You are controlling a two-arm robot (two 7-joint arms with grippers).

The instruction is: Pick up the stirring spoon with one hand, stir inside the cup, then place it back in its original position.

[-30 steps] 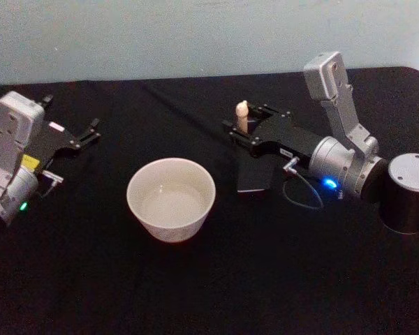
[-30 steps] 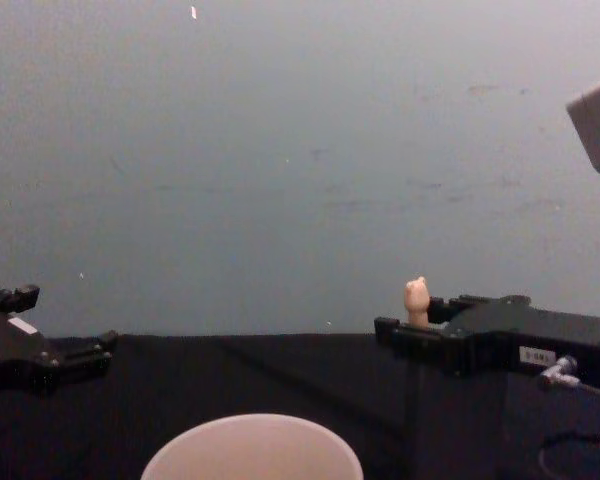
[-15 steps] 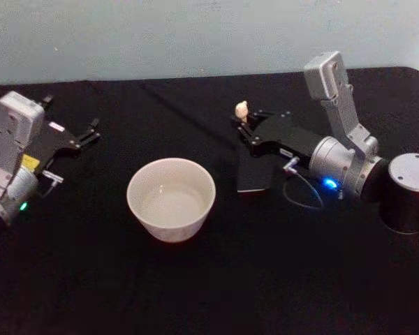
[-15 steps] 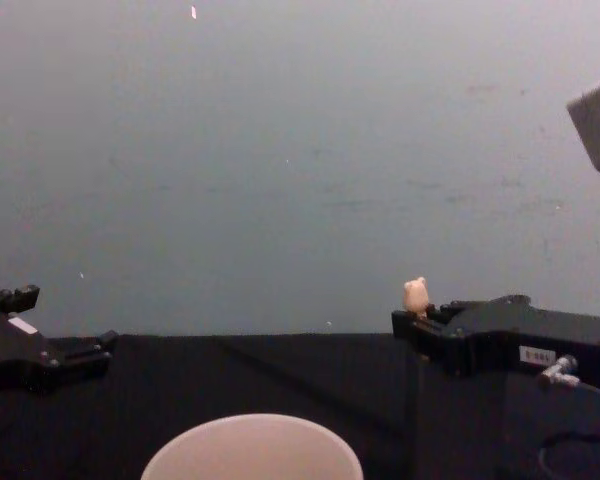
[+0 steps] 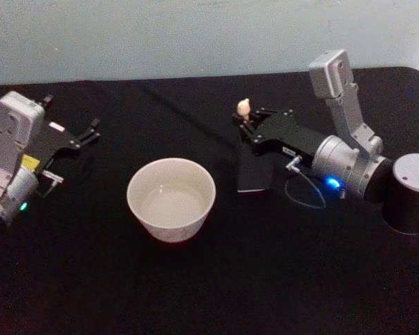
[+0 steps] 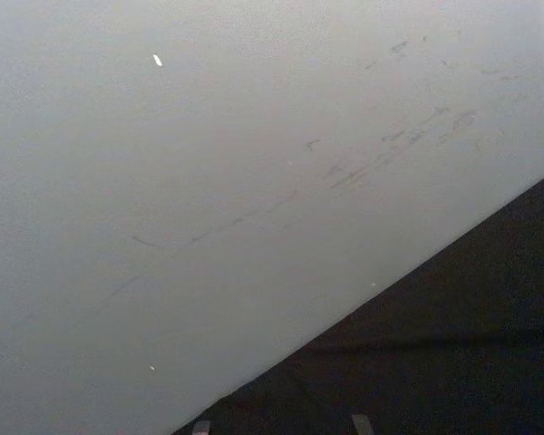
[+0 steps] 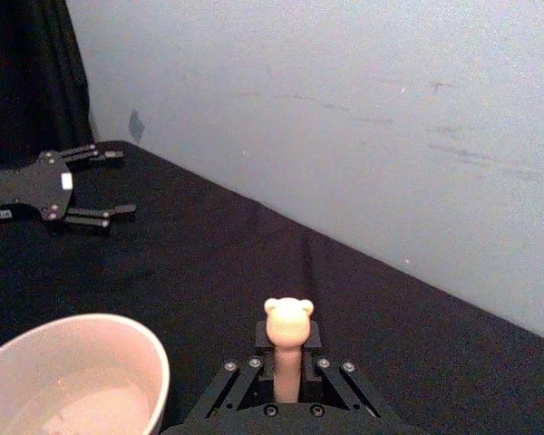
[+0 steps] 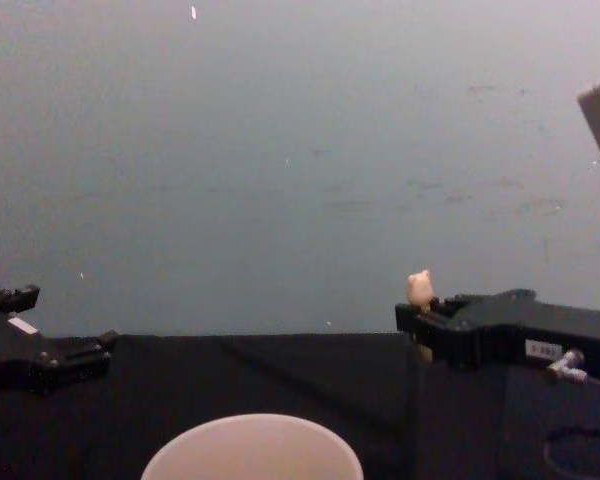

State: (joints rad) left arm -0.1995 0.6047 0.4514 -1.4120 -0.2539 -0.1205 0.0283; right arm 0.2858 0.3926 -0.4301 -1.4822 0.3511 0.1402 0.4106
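While right gripper point(image 5: 248, 125) clamps it, spoon point(image 5: 244, 108) stands upright.

Single pieces, paired grippers

Counted on one black table point(image 5: 216, 293): one spoon point(image 5: 244, 107), topped by one bear-shaped knob; one cup point(image 5: 171, 199), round and cream; one holder point(image 5: 253, 174), dark and square; two grippers, namely one left gripper point(image 5: 71, 114) and one right gripper point(image 5: 246, 124); two lit dots, one green light point(image 5: 22, 206) at left and one blue light point(image 5: 329, 183) at right; one thin cable point(image 5: 306, 197), looping; one dark cylinder point(image 5: 410, 193) at the right edge; one pale wall point(image 5: 160, 35) behind.
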